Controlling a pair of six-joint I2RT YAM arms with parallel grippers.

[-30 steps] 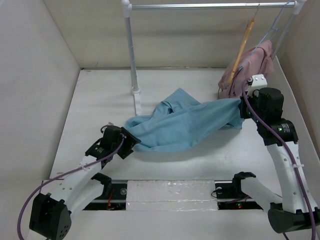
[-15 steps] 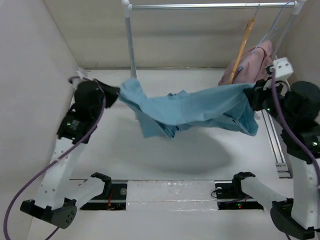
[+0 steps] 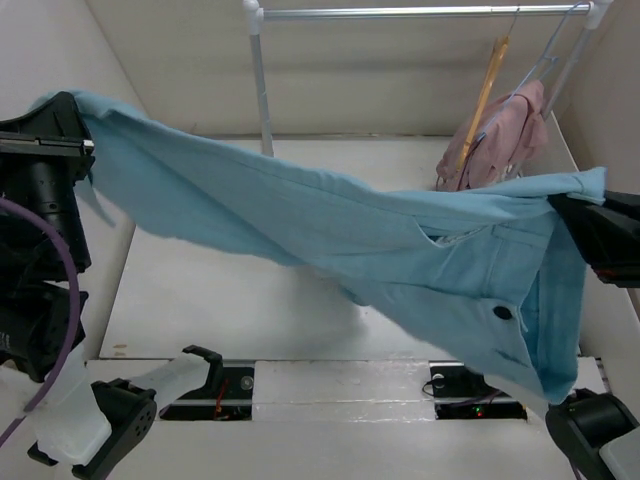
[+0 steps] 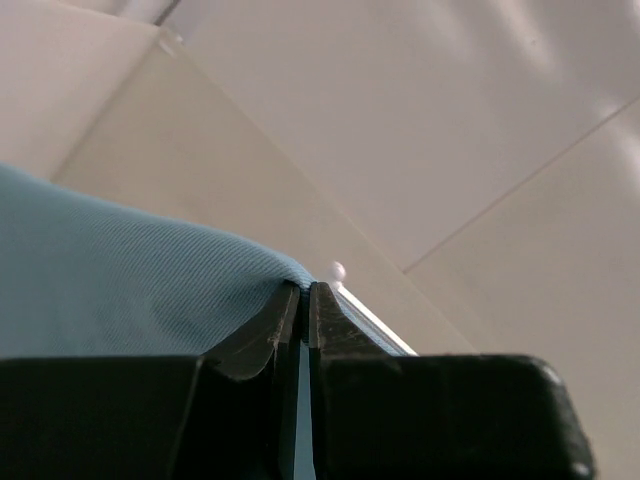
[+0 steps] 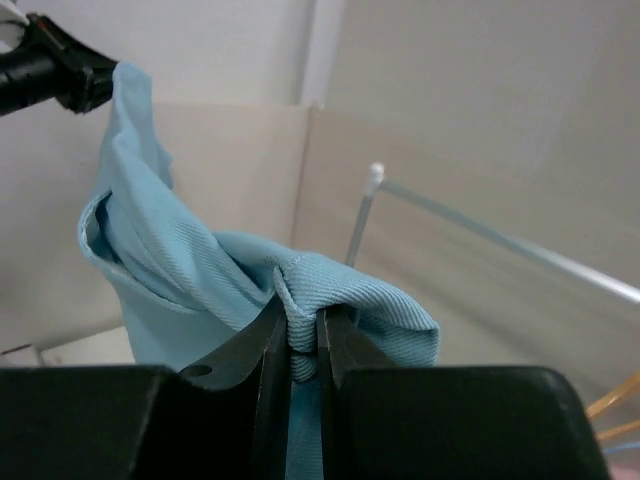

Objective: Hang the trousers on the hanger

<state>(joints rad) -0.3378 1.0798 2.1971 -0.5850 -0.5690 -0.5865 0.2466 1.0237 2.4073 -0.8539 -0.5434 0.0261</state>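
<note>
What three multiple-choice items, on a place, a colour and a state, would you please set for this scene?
1. Where is the hanger? A on the table; B on the rail; C in the fingers.
2. What colour are the trousers? A pink; B grey; C light blue.
3. How are the trousers held? A by both arms, stretched in the air; B by one arm; C lying loose.
B: it hangs from the rail. C: the cloth shows blue. A: left fingers and right fingers are each shut on it.
</note>
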